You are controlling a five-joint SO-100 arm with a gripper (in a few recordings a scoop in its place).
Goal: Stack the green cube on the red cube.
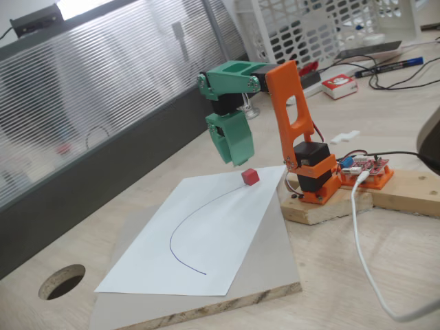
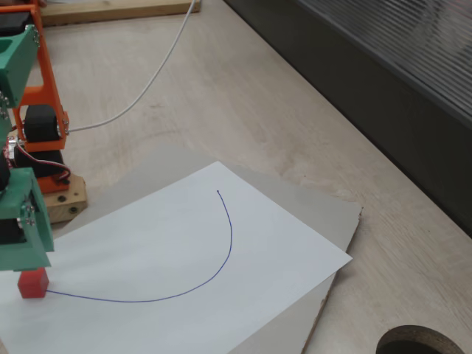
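Observation:
The red cube point(image 1: 250, 177) point(image 2: 33, 283) sits on the white paper at one end of the drawn blue curve. My green gripper point(image 1: 236, 159) point(image 2: 28, 262) points down and hangs well above it, its tip several centimetres over the cube's top and slightly to the left in a fixed view. The jaws look close together, but whether anything sits between them is unclear in both fixed views. The green cube is hidden; I cannot pick it out against the green fingers.
The white paper point(image 1: 206, 247) lies on a grey board point(image 1: 275, 268). The arm's orange base point(image 1: 313, 172) stands on a wooden block with a red circuit board and white cable. A round hole point(image 1: 62, 282) in the table is at front left. A white basket point(image 1: 309, 27) stands behind.

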